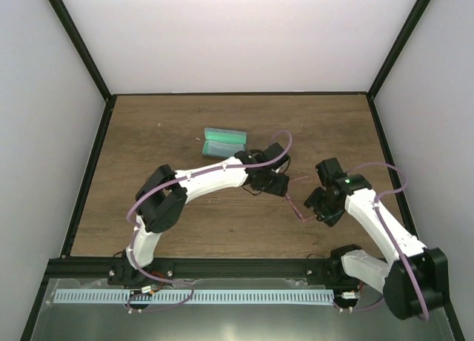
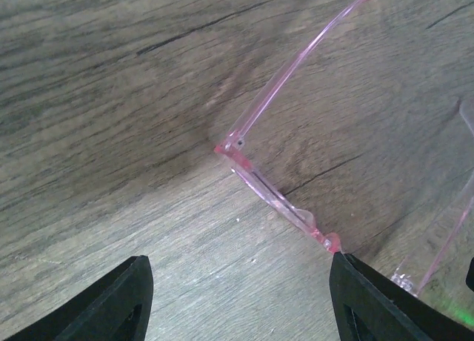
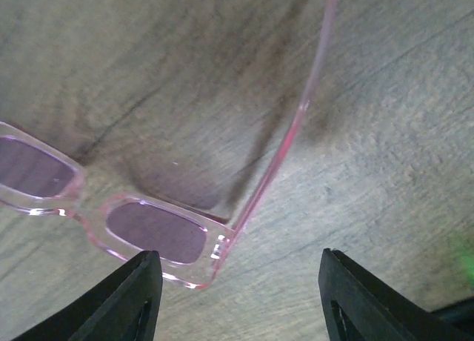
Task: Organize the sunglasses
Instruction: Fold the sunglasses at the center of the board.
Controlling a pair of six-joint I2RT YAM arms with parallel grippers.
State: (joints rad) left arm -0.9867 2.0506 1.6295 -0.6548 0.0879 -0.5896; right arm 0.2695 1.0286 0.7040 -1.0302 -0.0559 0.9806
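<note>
While both arms reach over the middle of the counter, I see the sunglasses lying on the wood between them, temples swung out, well apart from the open green-lined case farther back. My left claw stands spread, gripping nothing, with a frame corner just beside one finger. My right claw is likewise spread and empty, hovering above a lens corner and one temple.
</note>
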